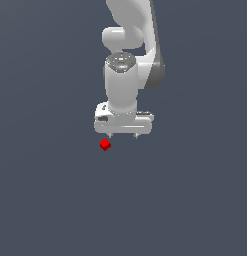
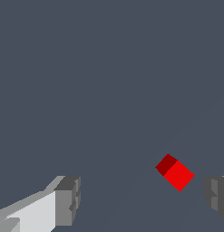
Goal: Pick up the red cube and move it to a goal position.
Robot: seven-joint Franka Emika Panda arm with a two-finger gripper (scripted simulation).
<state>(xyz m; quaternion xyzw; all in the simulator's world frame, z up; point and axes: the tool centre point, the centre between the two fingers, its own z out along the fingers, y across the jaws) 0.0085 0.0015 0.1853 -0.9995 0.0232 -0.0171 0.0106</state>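
The red cube (image 1: 105, 145) lies on the dark grey floor, turned at an angle. My white gripper (image 1: 123, 136) hangs just above it and a little toward the exterior view's right, with only its short finger stubs showing below the hand. In the wrist view the cube (image 2: 175, 172) sits between the two grey fingertips (image 2: 68, 200), much closer to the far one at the picture's edge. The jaws stand wide open and hold nothing. The cube is apart from both fingers.
The plain dark grey floor (image 1: 45, 200) spreads all round. The white arm (image 1: 126, 75) rises above the gripper. No goal marker shows.
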